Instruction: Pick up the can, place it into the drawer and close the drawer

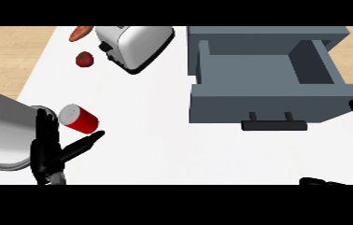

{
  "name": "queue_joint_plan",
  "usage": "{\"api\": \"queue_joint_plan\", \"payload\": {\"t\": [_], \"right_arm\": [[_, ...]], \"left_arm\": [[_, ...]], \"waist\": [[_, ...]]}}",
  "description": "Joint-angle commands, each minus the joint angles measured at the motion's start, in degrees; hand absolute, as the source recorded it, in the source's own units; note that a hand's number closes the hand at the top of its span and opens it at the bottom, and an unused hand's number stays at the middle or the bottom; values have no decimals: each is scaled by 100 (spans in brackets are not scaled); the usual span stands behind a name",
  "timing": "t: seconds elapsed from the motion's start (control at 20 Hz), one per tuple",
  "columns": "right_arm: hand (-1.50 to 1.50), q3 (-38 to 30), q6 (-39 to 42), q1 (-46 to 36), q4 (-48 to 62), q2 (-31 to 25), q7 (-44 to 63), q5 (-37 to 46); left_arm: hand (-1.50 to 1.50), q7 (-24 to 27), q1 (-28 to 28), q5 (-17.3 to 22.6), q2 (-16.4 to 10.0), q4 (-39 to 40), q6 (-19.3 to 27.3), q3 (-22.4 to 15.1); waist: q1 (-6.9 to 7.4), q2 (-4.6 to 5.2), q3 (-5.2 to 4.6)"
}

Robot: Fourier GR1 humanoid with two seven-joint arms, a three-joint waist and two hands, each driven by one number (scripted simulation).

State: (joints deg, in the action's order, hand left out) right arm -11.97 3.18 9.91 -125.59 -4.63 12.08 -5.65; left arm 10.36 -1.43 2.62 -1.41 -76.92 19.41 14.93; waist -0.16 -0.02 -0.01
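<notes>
A red can [79, 118] with a silver top stands upright on the white counter at the left. My left hand [50, 151] is just below it, open, fingers straight and the thumb reaching up toward the can's lower side without closing on it. The grey drawer [265, 95] stands pulled open at the right, its inside bare, a dark handle [273, 124] on its front. Only a dark sliver of my right hand [322, 181] shows at the lower right edge; its fingers are hidden.
A silver toaster [133, 45] sits at the back, with a small red tomato [84, 59] and an orange carrot [81, 31] to its left. A grey metal pot or pan [15, 130] lies at the left edge beside my left hand.
</notes>
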Motion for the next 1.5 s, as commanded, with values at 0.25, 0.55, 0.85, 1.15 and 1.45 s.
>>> {"api": "queue_joint_plan", "payload": {"t": [0.25,0.55,0.85,1.15,1.45], "right_arm": [[-150,-351,242,326,-514,-45,220,-378],[-150,-374,313,-107,237,-23,-86,-124],[-150,-240,182,84,-848,81,709,-185],[-150,-543,491,-55,-170,-73,202,-249],[-150,-479,187,-476,-342,-107,641,-156]], "left_arm": [[-150,1237,633,373,-165,1972,-233,445],[-150,1281,1155,669,-329,2620,-111,560],[-150,1920,1634,870,-807,3821,-531,799],[-150,2587,2233,958,-992,5000,-721,864],[-150,2719,2754,873,-1287,5793,-1463,792]], "waist": [[-40,2,-2],[-7,4,0],[-30,4,-2],[-34,9,-2],[-62,25,-8]]}}
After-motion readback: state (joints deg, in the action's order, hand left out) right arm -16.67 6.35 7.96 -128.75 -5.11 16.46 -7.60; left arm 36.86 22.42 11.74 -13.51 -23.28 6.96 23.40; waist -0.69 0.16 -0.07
